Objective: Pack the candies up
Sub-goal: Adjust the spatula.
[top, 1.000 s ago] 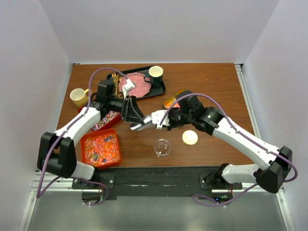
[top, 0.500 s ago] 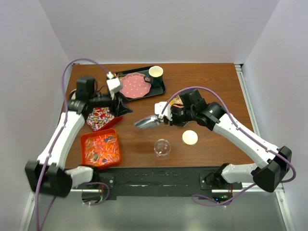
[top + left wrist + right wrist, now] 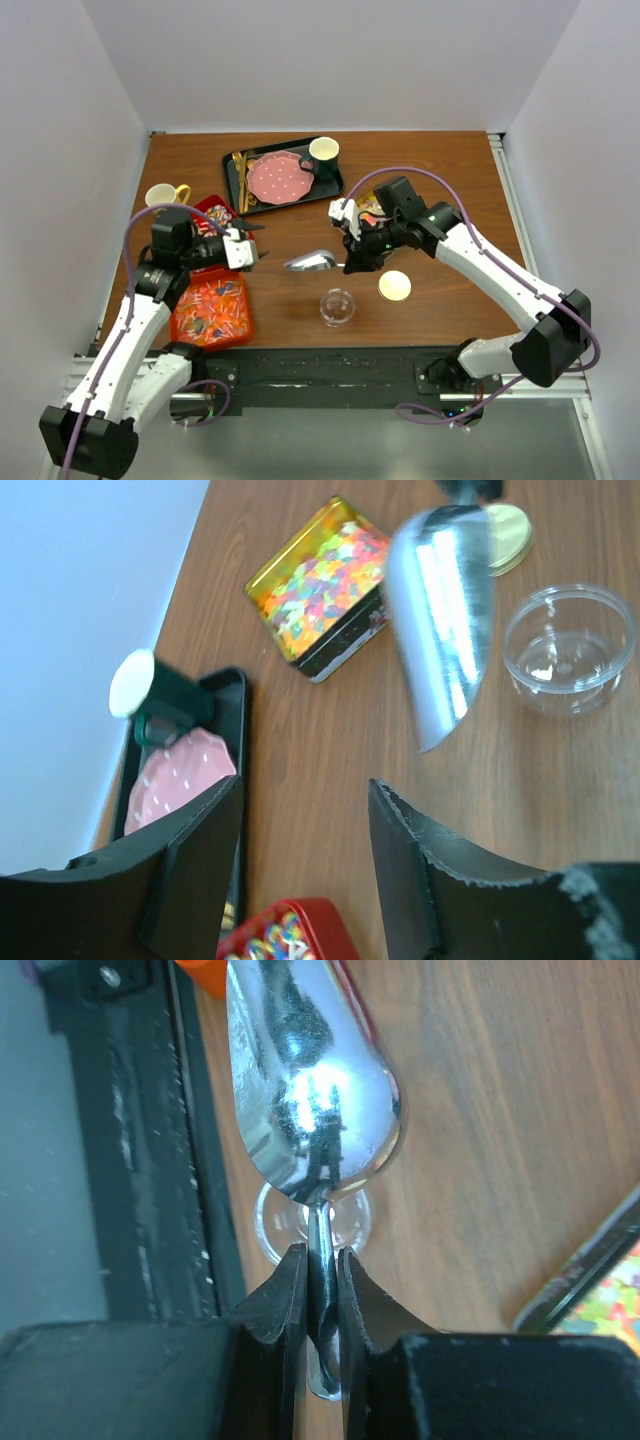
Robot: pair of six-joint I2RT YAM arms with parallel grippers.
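Right hand [image 3: 349, 262] is clamped tight on the handle of the metal scoop [image 3: 310, 262]. The scoop's long axis runs across the surface, bowl leading toward the left arm's side. The clear cup [image 3: 337, 307] sits just to the near side of the bowl, apart from it.

Further out that way, left and toward the bases, are the orange-red candies [image 3: 208, 308] in the orange tray [image 3: 246, 318]. The tiny yellow-orange-green candies [image 3: 318, 583] in the tin [image 3: 335, 645] lie behind the hand on the far side. Going for those looks like it means turning the scoop round.

Left hand [image 3: 247, 252] is spread open and holding nothing. It hovers between the orange tray and the red tray [image 3: 203, 204] of wrapped candies [image 3: 218, 216], nearer both than the right.
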